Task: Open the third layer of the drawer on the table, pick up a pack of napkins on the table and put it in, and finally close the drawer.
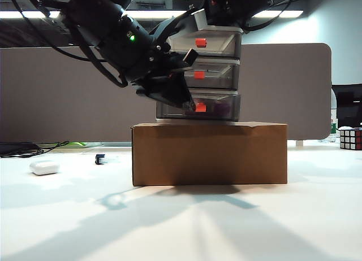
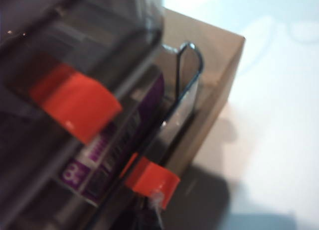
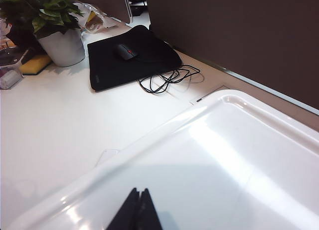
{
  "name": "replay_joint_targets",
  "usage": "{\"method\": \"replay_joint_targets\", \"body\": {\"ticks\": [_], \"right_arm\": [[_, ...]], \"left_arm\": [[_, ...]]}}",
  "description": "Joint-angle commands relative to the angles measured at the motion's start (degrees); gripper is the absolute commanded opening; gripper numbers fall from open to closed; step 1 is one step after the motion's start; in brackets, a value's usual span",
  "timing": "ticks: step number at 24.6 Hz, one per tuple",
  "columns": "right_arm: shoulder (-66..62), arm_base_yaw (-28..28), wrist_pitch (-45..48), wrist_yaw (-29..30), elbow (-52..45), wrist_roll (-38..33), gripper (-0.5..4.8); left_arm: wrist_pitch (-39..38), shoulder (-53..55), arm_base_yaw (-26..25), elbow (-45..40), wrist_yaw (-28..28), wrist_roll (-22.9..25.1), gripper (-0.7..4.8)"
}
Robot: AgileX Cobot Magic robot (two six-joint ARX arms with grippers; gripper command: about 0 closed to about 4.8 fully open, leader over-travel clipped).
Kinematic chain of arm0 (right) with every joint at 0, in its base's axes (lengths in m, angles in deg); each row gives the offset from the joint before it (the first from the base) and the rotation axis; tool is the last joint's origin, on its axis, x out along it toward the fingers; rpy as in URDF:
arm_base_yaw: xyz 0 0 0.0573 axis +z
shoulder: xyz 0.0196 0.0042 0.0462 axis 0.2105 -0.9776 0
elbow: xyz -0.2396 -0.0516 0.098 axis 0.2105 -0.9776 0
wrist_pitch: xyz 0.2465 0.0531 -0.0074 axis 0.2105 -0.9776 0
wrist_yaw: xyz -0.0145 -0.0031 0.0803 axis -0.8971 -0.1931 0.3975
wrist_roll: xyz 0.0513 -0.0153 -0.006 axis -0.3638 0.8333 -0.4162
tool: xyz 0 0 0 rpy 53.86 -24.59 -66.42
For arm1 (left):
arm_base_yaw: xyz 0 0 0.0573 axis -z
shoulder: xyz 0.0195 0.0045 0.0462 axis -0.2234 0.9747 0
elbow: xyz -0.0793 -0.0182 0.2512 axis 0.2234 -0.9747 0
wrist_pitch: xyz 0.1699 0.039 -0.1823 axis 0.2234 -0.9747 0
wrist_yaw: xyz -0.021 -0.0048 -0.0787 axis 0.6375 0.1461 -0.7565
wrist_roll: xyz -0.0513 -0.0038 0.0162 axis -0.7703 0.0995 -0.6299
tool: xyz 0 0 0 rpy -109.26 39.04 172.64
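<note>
The drawer (image 1: 205, 74) stands on a brown cardboard box on the white table (image 1: 181, 221). The third layer of the drawer (image 1: 223, 97) has a smoky front and a red-orange handle (image 1: 201, 107) (image 2: 152, 180). In the left wrist view its front stands a little out from the tiers above. The purple and white pack of napkins (image 1: 220, 109) (image 2: 117, 140) lies inside it, seen through the plastic. My left gripper (image 1: 189, 105) (image 2: 149, 216) is shut, its dark blurred tips right at that handle. My right gripper (image 3: 139, 191) is shut over the drawer's white top (image 3: 239, 155).
The cardboard box (image 1: 209, 153) is wider than the drawer. On the table left of it lie a small white rounded case (image 1: 44, 168) and a small dark object (image 1: 100, 159). A puzzle cube (image 1: 350, 138) sits far right. Behind are a potted plant (image 3: 62, 43), a black mat (image 3: 149, 60) and cables.
</note>
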Motion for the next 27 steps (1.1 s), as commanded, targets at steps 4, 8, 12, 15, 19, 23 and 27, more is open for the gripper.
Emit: {"method": "replay_joint_targets", "body": {"ticks": [4, 8, 12, 15, 19, 23, 27], "right_arm": [[-0.59, -0.20, -5.16, -1.49, -0.48, -0.24, -0.06], [-0.59, -0.20, -5.14, -1.49, -0.48, -0.24, -0.06], [-0.59, -0.20, -5.11, -1.49, -0.48, -0.22, -0.06], [-0.50, -0.22, -4.48, -1.22, -0.48, 0.15, -0.06], [1.68, -0.22, -2.67, -1.29, -0.44, 2.58, -0.06], [4.61, -0.37, -0.94, -1.36, -0.35, 2.54, -0.06], [8.00, -0.37, -1.40, -1.31, -0.28, 2.45, -0.06]], "left_arm": [[5.20, -0.11, -0.04, 0.17, 6.10, 0.02, -0.06], [6.60, 0.46, -0.07, 0.17, 8.92, 0.02, -0.06], [7.30, 1.49, -0.02, 0.17, 8.04, -0.20, -0.06], [3.39, 0.24, 0.44, 0.15, 6.58, 0.07, -0.06], [1.40, -6.43, 0.44, -2.80, 6.03, 0.24, -0.06], [1.22, -14.73, 0.44, -7.02, 5.38, 0.24, -0.06], [-1.68, -22.64, 0.70, -11.65, 4.09, -0.68, -0.06]]}}
